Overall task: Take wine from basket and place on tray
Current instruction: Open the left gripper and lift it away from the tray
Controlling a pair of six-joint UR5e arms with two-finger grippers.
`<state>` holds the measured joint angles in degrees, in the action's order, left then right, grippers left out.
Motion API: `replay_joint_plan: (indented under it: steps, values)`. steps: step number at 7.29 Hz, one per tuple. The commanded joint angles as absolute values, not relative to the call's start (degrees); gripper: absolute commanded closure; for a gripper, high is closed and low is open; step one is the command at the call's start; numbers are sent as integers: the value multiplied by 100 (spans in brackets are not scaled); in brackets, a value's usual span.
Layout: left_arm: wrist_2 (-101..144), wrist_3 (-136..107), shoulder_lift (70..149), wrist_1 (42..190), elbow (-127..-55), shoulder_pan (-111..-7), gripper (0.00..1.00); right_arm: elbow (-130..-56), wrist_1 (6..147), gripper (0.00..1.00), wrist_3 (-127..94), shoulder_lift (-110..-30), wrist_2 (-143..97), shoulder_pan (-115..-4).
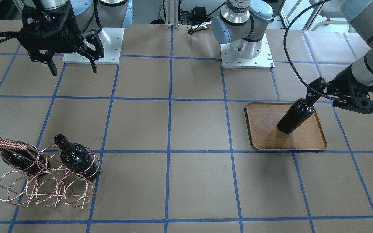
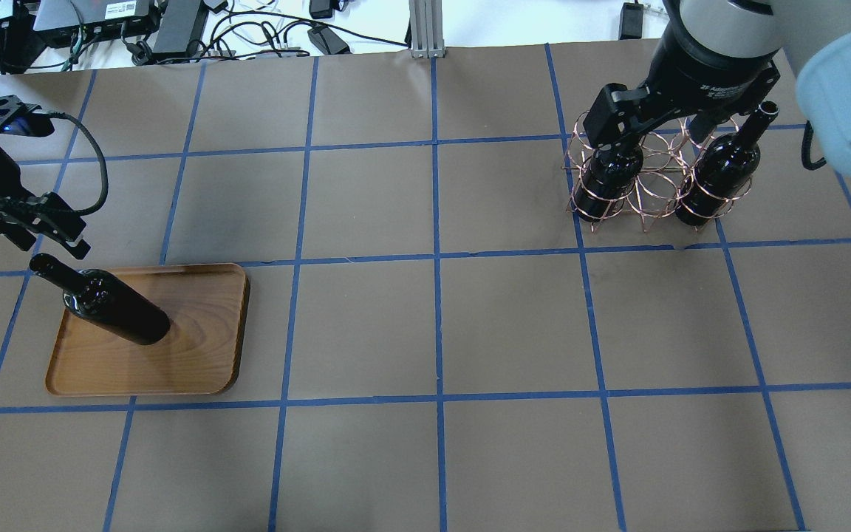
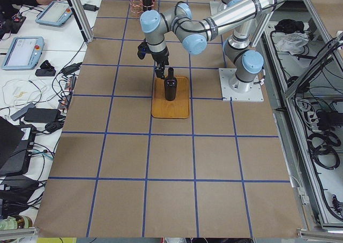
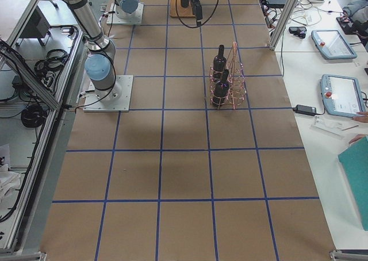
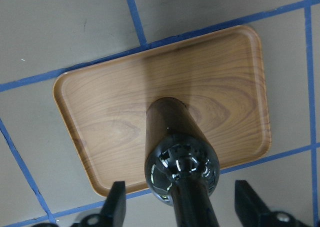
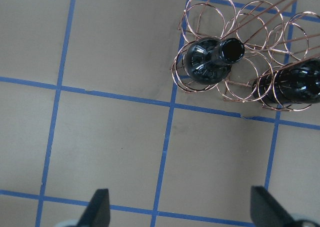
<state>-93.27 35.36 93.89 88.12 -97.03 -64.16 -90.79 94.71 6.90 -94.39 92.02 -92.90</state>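
Note:
One wine bottle (image 1: 295, 118) stands upright on the brown wood tray (image 1: 270, 142), near its middle; it also shows in the overhead view (image 2: 111, 307). My left gripper (image 1: 310, 97) is open, its fingers on either side of the bottle's neck without touching it; the left wrist view (image 5: 184, 207) shows the gaps. The copper wire basket (image 1: 44, 181) stands far off and holds two more bottles (image 1: 76, 158) (image 1: 18, 158). My right gripper (image 1: 74, 69) is open and empty, raised high on the robot's side of the basket (image 6: 235, 22).
The table is brown paper with a blue tape grid. The two white arm base plates (image 1: 246, 61) sit at the robot's edge. Cables and tablets lie beyond the table's far edge (image 2: 174, 22).

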Motion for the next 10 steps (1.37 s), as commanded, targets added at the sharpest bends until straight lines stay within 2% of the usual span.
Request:
replay_joint_plan:
  steps: [1, 6, 10]
  values:
    - [-9256, 2449, 9133, 8851, -9528, -6713, 0, -9079, 9475, 0, 694, -9439, 9202, -9290]
    - [-8992, 1283, 8737, 8842, -9290, -8330, 0, -9079, 9475, 0, 686, -9439, 9202, -9290]
    - [-8789, 1301, 8499, 8947, -9369, -8569, 0, -9079, 9483, 0, 694, -9439, 9202, -9290]
